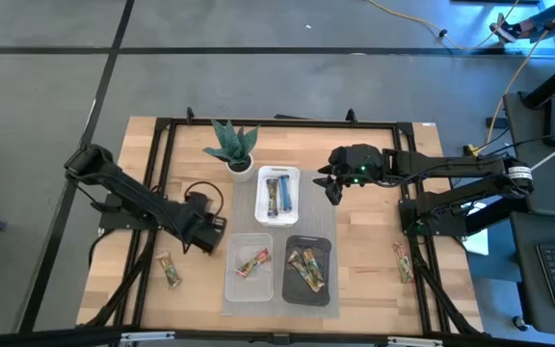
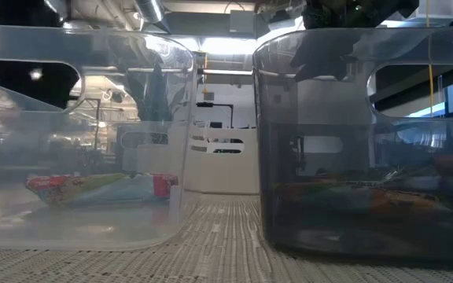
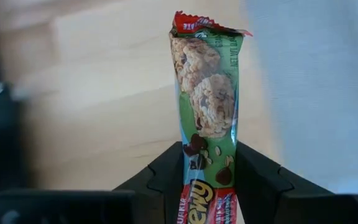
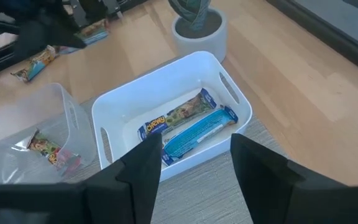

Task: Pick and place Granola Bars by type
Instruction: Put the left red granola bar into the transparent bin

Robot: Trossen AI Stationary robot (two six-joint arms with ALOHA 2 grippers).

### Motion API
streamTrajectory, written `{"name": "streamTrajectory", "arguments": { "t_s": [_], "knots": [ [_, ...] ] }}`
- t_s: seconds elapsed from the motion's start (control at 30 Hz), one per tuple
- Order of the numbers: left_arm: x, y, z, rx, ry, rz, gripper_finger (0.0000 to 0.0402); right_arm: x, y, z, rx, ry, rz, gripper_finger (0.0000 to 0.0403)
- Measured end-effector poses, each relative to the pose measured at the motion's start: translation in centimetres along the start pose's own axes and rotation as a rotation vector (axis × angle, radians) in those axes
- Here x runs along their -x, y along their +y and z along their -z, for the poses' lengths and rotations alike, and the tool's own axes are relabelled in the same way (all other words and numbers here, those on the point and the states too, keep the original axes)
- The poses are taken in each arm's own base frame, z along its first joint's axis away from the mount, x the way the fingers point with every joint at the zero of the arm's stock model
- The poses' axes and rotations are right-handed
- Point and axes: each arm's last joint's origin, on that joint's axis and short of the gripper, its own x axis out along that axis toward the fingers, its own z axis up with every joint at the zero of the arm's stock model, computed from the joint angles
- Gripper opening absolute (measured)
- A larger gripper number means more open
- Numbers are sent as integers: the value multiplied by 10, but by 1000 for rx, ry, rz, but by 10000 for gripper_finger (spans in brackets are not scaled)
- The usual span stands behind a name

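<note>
Now my left hand (image 3: 207, 180) grips a green bar (image 3: 207, 106) (mid-left of the high view); my right hand (image 4: 194, 158) hangs part open to the right of the white tray (image 4: 229, 93).

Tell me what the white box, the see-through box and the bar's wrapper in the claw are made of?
The white box looks like hard, smooth plastic: thin moulded walls with cut-out handles. The see-through box seems clear plastic, since the bar inside shows through its wall. The green bar in the left claw has a shiny, crinkly wrapper, probably thin printed plastic film.
</note>
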Motion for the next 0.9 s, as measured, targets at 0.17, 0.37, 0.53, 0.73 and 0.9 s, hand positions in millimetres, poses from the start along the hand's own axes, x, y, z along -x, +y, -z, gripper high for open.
{"name": "streamTrajectory", "arguments": {
  "t_s": [0.17,0.37,0.53,0.73,0.9],
  "knots": [
    [40,-29,-11,-123,7,196,115,0,0,0,30,0,0,195],
    [76,-65,-16,-200,29,561,115,0,0,0,52,-1,0,195],
    [80,-84,-4,-210,34,704,115,0,0,0,65,0,0,195],
    [54,-100,26,-232,150,625,115,0,0,0,105,0,0,195],
    [31,-112,48,-225,265,557,115,0,0,0,133,1,-1,195]
  ]
}}
